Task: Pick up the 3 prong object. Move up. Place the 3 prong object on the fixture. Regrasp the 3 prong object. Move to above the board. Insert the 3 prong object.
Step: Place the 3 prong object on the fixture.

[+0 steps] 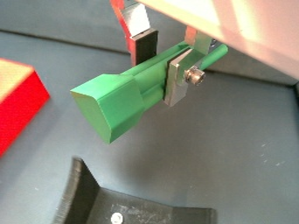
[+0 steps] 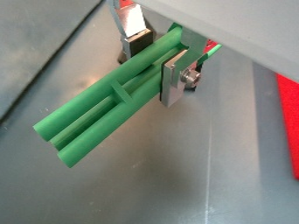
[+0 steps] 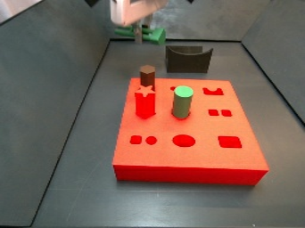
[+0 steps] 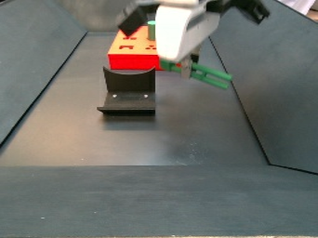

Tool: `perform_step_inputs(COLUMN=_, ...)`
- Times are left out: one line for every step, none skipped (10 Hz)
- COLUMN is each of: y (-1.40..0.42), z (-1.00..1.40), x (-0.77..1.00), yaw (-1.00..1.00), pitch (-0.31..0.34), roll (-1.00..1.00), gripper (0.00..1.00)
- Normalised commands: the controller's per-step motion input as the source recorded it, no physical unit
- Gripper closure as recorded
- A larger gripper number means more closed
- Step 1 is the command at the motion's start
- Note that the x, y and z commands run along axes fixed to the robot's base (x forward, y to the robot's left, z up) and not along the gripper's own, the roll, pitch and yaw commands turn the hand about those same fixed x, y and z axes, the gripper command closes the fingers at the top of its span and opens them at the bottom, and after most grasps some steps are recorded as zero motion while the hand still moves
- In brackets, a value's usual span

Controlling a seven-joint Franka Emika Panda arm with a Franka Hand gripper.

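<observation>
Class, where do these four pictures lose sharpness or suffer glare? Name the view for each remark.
In a side view the gripper is a pale, washed-out blur, while the board is sharp. In a side view the gripper is soft-edged. In both wrist views the 3 prong object is fairly sharp; in the first, bright glare fills the corner behind it.

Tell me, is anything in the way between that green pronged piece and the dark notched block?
Nothing visible. The claw holds the 3 prong object in the air beside the fixture; only bare floor lies between them.

green 3 prong object [image 2: 105, 118] clamped in gripper [image 2: 156, 63], airborne; fixture [image 4: 126, 91] before red board [image 3: 185, 134]
</observation>
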Motion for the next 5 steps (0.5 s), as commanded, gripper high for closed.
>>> perform_step_inputs(y=0.01, z=1.00, x=-0.02, yaw=-0.01, pitch=0.018, roll=0.03, gripper=1.00)
perform_step_inputs(y=0.01, z=1.00, x=-0.03, yaw=-0.02, pitch=0.025, roll=0.05, gripper=1.00)
perform_step_inputs(y=0.01, z=1.00, x=-0.03, yaw=-0.02, pitch=0.028, roll=0.05, gripper=1.00)
perform_step_inputs(y=0.01, z=0.93, x=-0.03, yaw=-0.02, pitch=0.034, roll=0.06, gripper=1.00)
perform_step_inputs(y=0.01, z=0.70, x=-0.02, yaw=-0.01, pitch=0.044, roll=0.07, gripper=1.00)
